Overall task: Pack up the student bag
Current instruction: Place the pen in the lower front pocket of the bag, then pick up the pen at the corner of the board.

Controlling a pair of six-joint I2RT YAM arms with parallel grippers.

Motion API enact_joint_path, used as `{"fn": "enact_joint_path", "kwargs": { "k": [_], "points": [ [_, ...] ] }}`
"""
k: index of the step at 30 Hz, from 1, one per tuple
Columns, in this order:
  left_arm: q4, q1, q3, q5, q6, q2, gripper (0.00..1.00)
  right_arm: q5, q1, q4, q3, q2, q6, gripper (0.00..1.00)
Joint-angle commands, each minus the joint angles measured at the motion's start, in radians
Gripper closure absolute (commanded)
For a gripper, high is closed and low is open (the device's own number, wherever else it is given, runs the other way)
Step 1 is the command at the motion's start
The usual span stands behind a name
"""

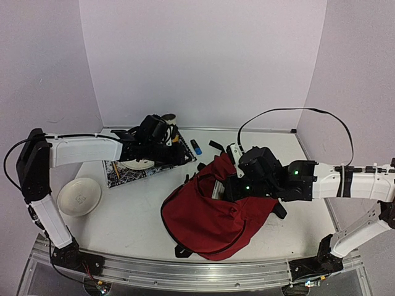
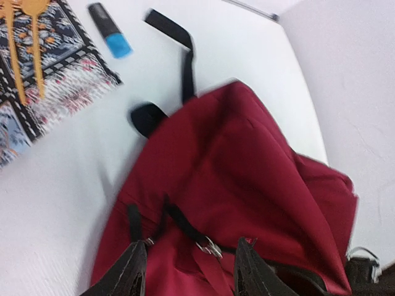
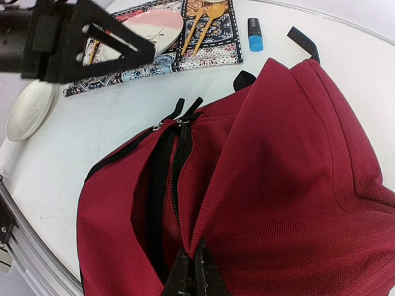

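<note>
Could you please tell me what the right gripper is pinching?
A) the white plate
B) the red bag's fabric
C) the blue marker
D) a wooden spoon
B: the right gripper is shut on a fold of the student bag, away from the other items.

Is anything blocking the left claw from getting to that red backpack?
Nothing visible does. The left gripper, jaws apart, faces the student bag directly; the blue-capped marker and the patterned mat lie off to one side, clear of that path.

Lab robot cell: plain white walls point(image 1: 203, 61), aluminium mounting rail point(image 1: 185, 272).
</note>
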Motion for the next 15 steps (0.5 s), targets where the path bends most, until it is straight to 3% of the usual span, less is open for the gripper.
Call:
{"fn": "enact_joint_path", "kwargs": {
  "k": [1,15],
  "points": [
    [-0.022,0.032,0.162,-0.081,0.067,0.12,0.51,-0.01,0.009,0.005,-0.012,-0.024,0.012,1.0],
    [-0.08,0.069,0.706,-0.299,0.169,0.603,0.5,-0.049,0.009,0.011,0.013,0.002,0.013,1.0]
  ]
}}
